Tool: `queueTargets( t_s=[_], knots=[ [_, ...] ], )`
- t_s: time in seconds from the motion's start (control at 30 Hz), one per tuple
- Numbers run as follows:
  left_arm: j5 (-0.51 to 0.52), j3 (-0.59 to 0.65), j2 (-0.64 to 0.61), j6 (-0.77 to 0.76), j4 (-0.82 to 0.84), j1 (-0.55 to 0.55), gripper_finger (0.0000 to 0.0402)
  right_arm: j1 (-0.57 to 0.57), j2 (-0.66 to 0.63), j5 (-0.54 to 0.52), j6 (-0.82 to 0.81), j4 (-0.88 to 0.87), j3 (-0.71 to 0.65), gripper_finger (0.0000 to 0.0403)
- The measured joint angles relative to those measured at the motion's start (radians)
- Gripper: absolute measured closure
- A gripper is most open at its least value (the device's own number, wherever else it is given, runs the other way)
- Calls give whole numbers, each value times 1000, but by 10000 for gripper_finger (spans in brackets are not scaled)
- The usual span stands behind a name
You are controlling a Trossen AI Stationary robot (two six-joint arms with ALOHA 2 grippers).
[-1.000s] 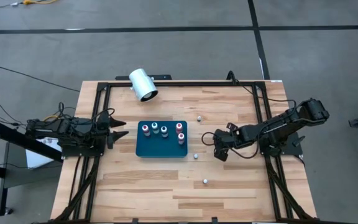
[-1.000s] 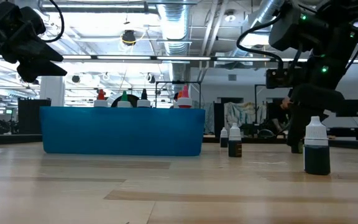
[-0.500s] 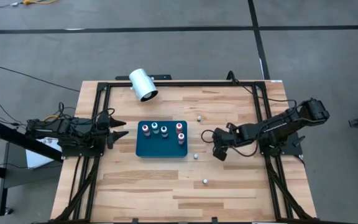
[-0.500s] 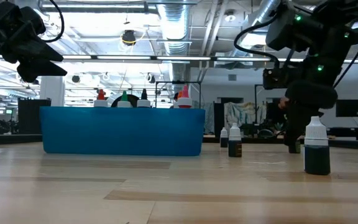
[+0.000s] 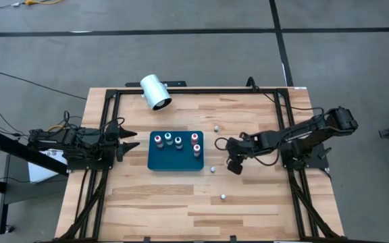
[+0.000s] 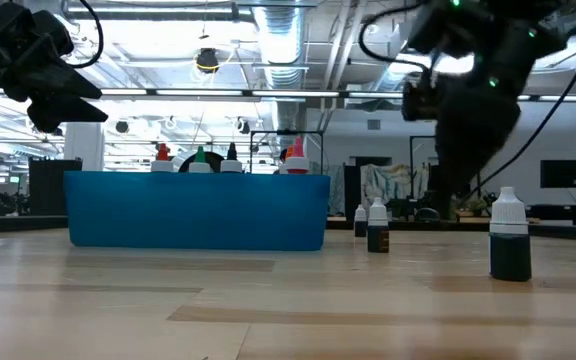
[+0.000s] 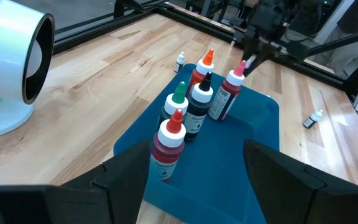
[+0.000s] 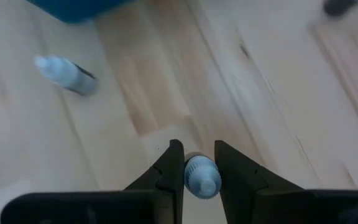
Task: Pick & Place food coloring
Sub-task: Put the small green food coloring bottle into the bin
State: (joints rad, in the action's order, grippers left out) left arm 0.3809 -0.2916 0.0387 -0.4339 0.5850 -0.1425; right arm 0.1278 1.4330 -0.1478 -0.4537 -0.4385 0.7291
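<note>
A teal tray (image 5: 175, 160) lies mid-table with several small bottles (image 7: 191, 109) standing in it, topped red, green, pink and dark. Three loose tiny bottles stand on the wood to its right: one far (image 5: 216, 126), one by the tray's near right corner (image 5: 212, 169), one nearer the front (image 5: 222, 196). My right gripper (image 5: 232, 165) hovers just right of the tray, shut on another tiny bottle (image 8: 201, 177). My left gripper (image 5: 130, 140) waits open, left of the tray. My right gripper pinches a tiny bottle between its two fingers (image 8: 169, 168); its whitish cap (image 8: 201, 173) shows end-on in the gap. The low view shows the gripper raised above the table, so the bottle seems lifted clear; the contact itself is hidden there.
A large white cylinder (image 5: 155, 92) lies at the table's far edge, left of centre. A black frame (image 5: 194, 90) runs around the work area. Bare wood stretches along the near side of the table.
My right gripper has moved toward the table's left, closer to the tray, and has risen, as the low view shows. The three loose bottles and those in the tray have stayed where they were.
</note>
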Motion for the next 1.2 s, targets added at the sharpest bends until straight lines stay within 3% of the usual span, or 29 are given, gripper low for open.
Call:
queueTargets(
  t_s=[0.6,1.2],
  knots=[
    [0,0,0,-8,0,0,152,-78,-1,285,263,-2,242,339],
    [0,0,0,-13,0,0,152,-91,-1,325,384,59,398,339]
  ],
)
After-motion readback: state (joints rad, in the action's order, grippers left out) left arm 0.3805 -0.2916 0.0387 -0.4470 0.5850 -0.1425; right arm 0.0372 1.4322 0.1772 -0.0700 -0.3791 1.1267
